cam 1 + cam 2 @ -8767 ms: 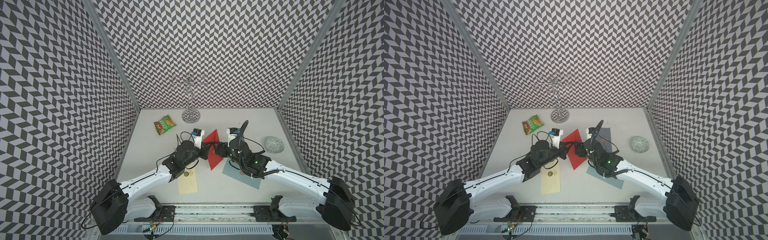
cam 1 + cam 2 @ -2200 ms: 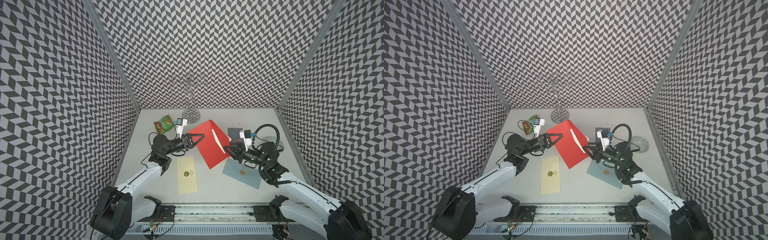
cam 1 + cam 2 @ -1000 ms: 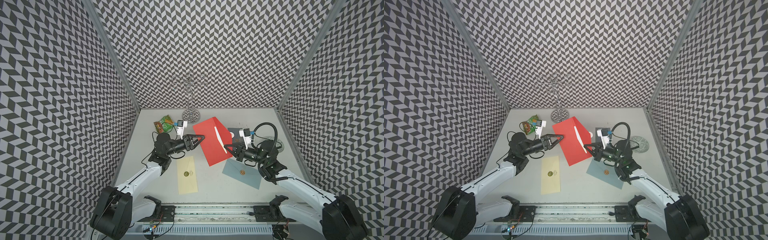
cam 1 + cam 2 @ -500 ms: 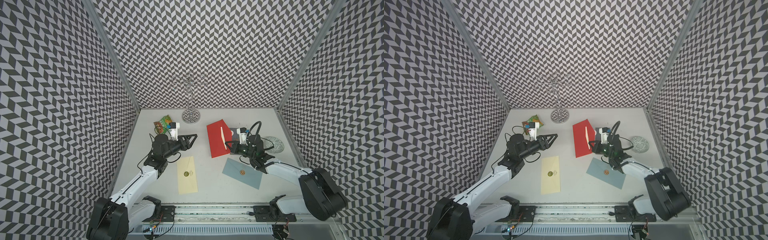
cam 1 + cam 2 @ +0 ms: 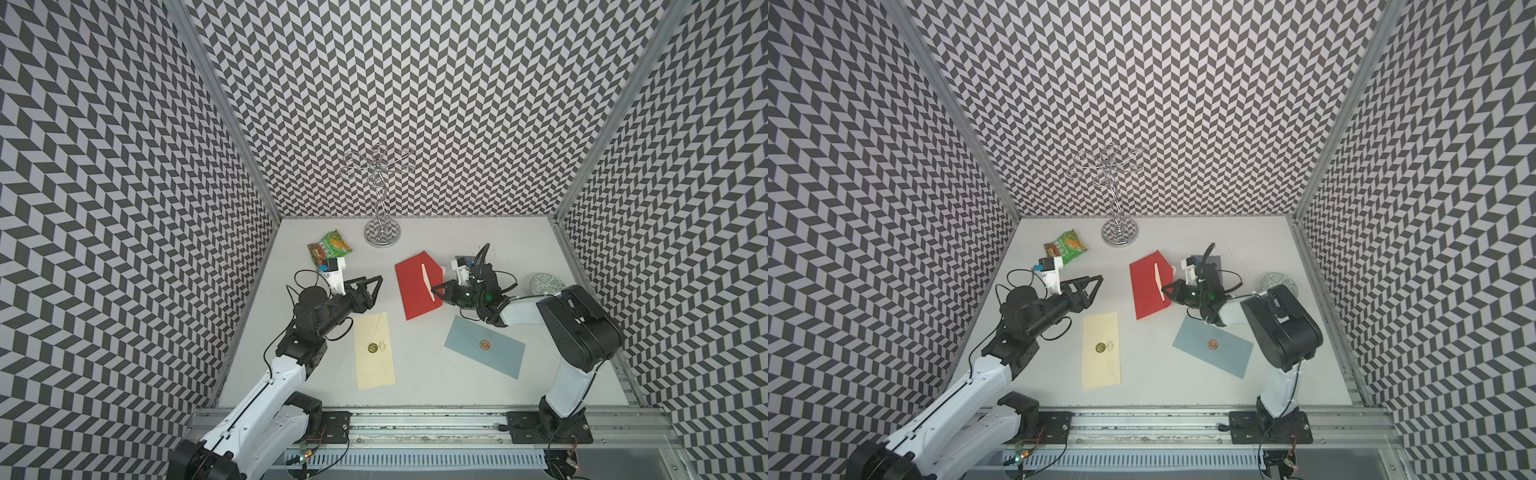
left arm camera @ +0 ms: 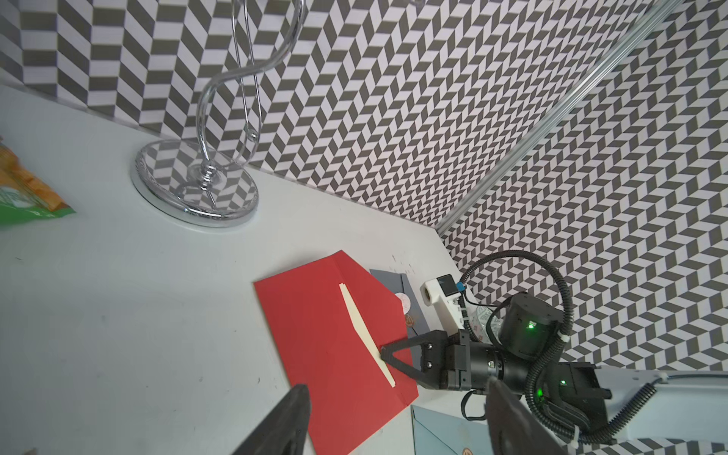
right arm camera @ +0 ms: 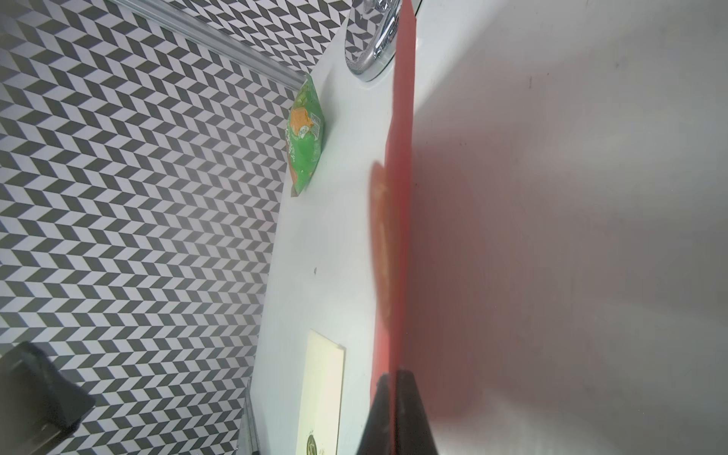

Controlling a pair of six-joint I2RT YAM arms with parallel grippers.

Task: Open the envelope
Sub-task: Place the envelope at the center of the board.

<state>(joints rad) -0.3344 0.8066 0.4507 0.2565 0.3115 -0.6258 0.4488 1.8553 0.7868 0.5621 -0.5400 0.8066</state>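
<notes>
On the desk [image 5: 436, 374], right fingers [image 6: 407, 343] pinch the red envelope [image 5: 415, 286]; left fingers [image 6: 283, 425] gape, empty. Lettering on the snack bag [image 5: 330, 247] is illegible.

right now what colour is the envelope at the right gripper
Red envelope; clearest in a top view.

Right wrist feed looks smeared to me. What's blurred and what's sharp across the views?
Right wrist view: the red envelope is edge-on close to the lens, an out-of-focus smear; the snack bag behind is fairly sharp. Left wrist view: the envelope is crisp, the chrome stand base mirrors the wall pattern. Both top views: evenly lit, sharp.
</notes>
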